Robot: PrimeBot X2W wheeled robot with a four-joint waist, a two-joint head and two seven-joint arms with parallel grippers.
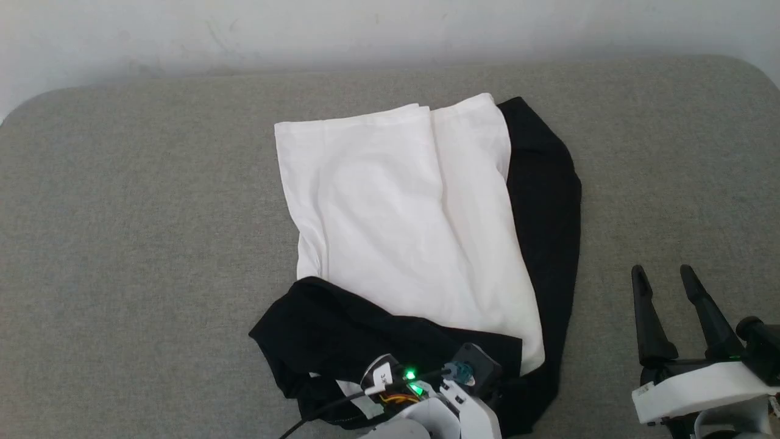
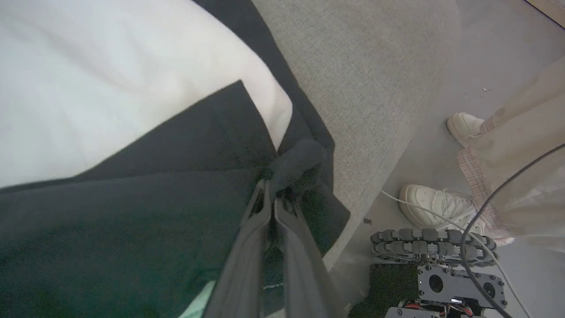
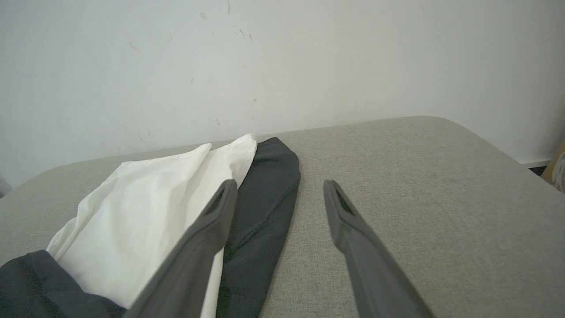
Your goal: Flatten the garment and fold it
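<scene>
shirt (image 1: 402,207) part-folded mid grey pad (image 1: 122,244), L gripper (image 2: 271,192) clenched on bunched black sleeve at near edge, R gripper (image 1: 663,273) released, apart to the right, person's shoes (image 2: 437,207) by robot wheel (image 2: 432,247)

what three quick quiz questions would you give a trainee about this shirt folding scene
1. True or false: the right gripper stands open, off the garment.
2. Which part of the garment does the left gripper pinch? A) white body B) black fabric C) nothing
3. Fill in: the garment lies on a ___ padded surface.

Key: 1 true; 2 B; 3 grey
</scene>
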